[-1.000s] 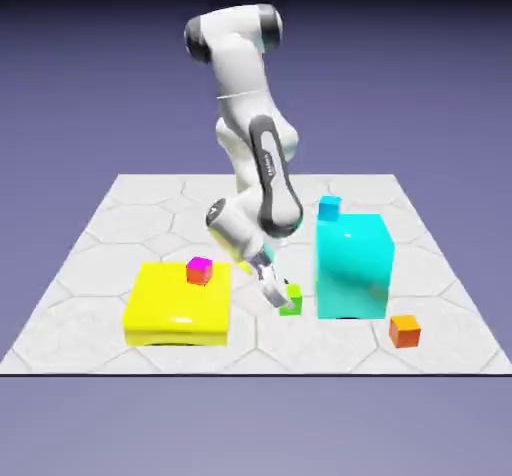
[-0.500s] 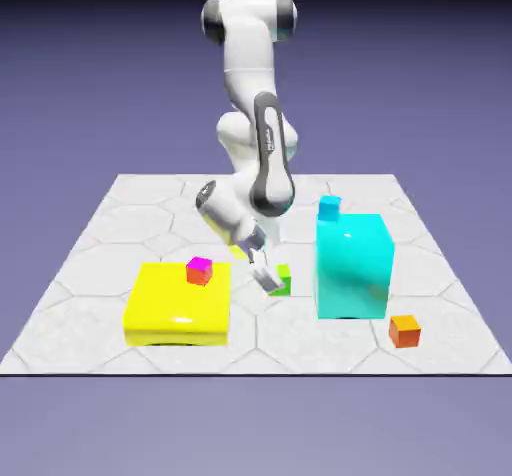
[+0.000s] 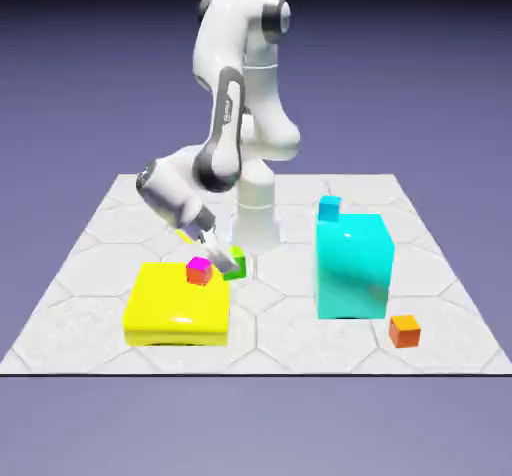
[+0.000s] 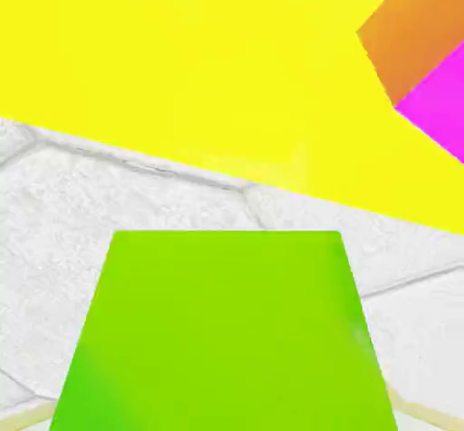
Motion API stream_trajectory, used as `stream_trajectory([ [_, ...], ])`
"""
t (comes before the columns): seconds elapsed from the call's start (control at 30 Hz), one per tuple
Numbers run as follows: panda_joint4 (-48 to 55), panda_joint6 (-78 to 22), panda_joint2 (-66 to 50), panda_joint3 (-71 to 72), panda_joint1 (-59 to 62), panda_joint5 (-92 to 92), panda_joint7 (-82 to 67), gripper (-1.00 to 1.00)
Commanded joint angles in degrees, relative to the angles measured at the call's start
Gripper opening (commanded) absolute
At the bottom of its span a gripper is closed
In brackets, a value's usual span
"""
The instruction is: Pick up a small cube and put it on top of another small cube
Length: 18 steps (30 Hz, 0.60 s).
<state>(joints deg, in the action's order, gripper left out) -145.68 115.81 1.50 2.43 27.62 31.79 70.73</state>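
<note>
Now carrying the green cube, clamped in the closed gripper and lifted clear of the table, just beside the magenta-topped cube on the yellow block, presumably for setting down on top.

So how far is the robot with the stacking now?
Pickup looks done: the gripper holds the green cube off the table, beside the yellow block. In hand: carrying it toward the magenta-topped cube. Left: placing it on top and releasing.
</note>
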Motion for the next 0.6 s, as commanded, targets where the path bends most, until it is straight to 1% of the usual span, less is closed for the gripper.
stream_trajectory([
  [0.0,0.8,-1.4,0.3,-2.1,-1.2,-1.7,-0.1,-1.0],
  [0.27,6.5,-11.7,2.4,-17.4,-7.1,-13.2,-1.3,-1.0],
  [0.3,6.5,-11.7,2.4,-17.4,-7.1,-13.2,-1.3,-1.0],
  [0.43,0.0,-1.7,-1.5,-15.8,-8.5,-9.4,-4.1,-1.0],
  [0.47,0.0,-1.7,-1.5,-15.8,-8.5,-9.4,-4.1,-1.0],
  [0.5,0.0,-1.7,-1.5,-15.8,-8.5,-9.4,-4.1,1.0],
  [0.53,0.0,-1.7,-1.5,-15.8,-8.5,-9.4,-4.1,1.0],
  [0.57,1.6,-4.2,-0.6,-16.2,-8.2,-10.3,-3.4,1.0],
])
